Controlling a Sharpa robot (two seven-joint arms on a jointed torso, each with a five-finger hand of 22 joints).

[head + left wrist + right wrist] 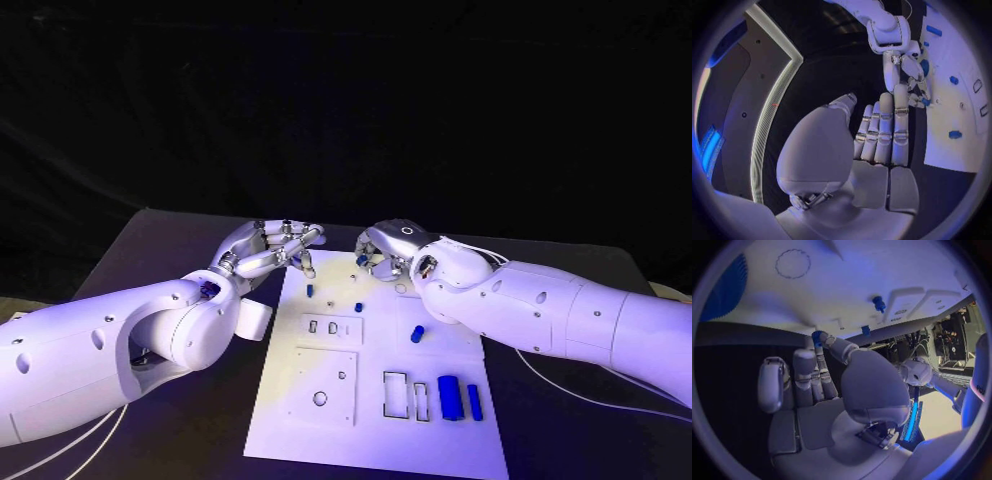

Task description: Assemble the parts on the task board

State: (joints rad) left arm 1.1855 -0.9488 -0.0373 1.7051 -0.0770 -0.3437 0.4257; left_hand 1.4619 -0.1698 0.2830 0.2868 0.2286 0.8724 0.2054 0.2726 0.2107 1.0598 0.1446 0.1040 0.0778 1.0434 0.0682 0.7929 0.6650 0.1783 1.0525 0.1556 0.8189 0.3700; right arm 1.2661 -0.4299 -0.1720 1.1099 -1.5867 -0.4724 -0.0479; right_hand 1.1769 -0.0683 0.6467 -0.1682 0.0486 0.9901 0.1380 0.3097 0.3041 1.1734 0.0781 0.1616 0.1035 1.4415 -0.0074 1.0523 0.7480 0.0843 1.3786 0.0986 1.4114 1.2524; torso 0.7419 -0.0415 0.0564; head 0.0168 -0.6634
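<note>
two long blue parts (459, 398) on near board (289, 440) edge; left hand (270, 250) empty, right hand (387, 250) pinching part

Table: you have a black table (159, 240) under everything
On it: your white board (378, 420) lies flat in the middle, lengthwise away from you
</note>
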